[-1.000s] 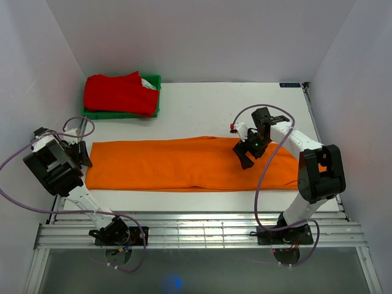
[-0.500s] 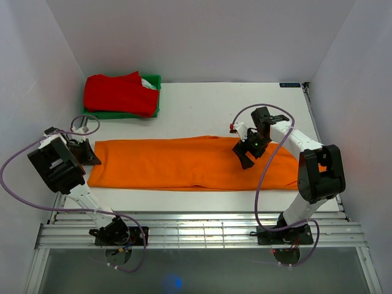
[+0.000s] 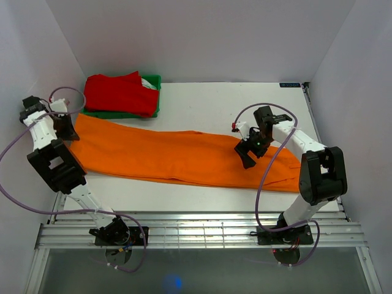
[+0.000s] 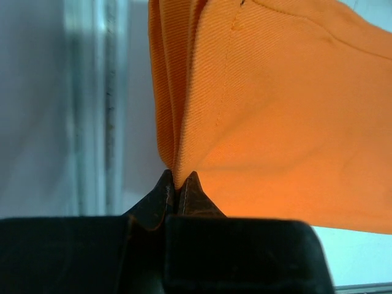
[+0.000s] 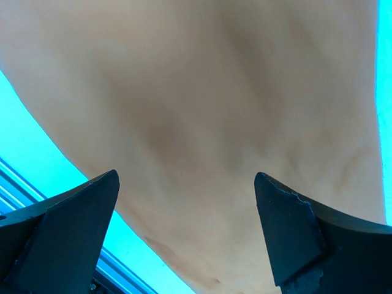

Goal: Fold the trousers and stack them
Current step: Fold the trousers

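Observation:
Long orange trousers (image 3: 165,156) lie slanted across the white table (image 3: 214,104), from back left to front right. My left gripper (image 3: 66,128) is at their left end, raised near the left wall. In the left wrist view that gripper (image 4: 179,184) is shut on a bunched edge of the orange trousers (image 4: 275,110), which hang in folds from the fingertips. My right gripper (image 3: 246,156) hovers over the right half of the trousers. Seen from the right wrist, it (image 5: 184,208) stands wide open with the cloth (image 5: 196,92) below and nothing between the fingers (image 5: 288,233).
A folded red garment (image 3: 119,92) lies on a green one (image 3: 154,110) at the back left corner, close to the left gripper. A metal rail (image 3: 202,229) runs along the table's front edge. Walls close in on the left, back and right.
My left gripper has shut on the trousers' left end and drawn it up toward the back left, so the cloth now lies slanted. The right gripper has barely moved.

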`<act>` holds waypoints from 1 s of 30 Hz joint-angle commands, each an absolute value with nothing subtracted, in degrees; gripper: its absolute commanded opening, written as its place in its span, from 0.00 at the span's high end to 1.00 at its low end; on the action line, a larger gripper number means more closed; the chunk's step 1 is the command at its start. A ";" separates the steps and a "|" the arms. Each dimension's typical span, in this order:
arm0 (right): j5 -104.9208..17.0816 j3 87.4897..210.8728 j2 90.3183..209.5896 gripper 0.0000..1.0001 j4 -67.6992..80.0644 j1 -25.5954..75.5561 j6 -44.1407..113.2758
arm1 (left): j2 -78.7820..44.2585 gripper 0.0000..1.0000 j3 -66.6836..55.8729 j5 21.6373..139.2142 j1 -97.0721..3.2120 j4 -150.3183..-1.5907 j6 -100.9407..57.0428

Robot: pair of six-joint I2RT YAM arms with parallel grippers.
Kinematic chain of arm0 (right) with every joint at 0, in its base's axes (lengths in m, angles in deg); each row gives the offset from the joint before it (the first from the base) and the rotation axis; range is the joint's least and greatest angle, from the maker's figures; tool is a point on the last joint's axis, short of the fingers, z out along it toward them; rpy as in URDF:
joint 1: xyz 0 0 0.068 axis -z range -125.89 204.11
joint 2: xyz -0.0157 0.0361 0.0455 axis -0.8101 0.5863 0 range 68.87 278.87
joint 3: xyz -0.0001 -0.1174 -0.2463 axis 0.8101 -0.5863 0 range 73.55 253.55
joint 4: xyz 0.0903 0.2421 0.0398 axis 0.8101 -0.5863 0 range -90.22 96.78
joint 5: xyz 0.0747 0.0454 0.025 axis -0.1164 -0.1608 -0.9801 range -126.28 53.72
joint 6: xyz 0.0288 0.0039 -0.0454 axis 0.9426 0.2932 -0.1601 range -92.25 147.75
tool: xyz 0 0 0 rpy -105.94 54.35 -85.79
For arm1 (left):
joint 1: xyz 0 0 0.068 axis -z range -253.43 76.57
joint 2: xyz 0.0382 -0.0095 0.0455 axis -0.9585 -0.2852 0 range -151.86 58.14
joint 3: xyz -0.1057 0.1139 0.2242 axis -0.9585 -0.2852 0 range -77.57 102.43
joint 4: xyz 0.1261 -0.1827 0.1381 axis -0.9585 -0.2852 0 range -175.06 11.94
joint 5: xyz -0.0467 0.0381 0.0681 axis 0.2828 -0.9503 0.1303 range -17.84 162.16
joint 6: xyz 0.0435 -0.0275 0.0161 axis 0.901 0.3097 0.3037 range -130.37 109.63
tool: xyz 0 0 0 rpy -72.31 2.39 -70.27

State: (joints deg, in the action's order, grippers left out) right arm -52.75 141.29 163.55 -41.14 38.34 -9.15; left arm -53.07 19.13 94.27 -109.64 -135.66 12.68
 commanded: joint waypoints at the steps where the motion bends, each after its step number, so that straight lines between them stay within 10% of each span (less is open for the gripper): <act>1: -53.68 143.07 161.42 0.03 -42.18 39.16 -10.04 | -49.26 1.00 28.13 90.70 -110.52 -141.41 12.83; 30: -58.78 149.13 161.07 0.05 -51.93 65.09 -19.27 | -41.43 1.00 8.30 99.59 -57.97 -120.26 -30.84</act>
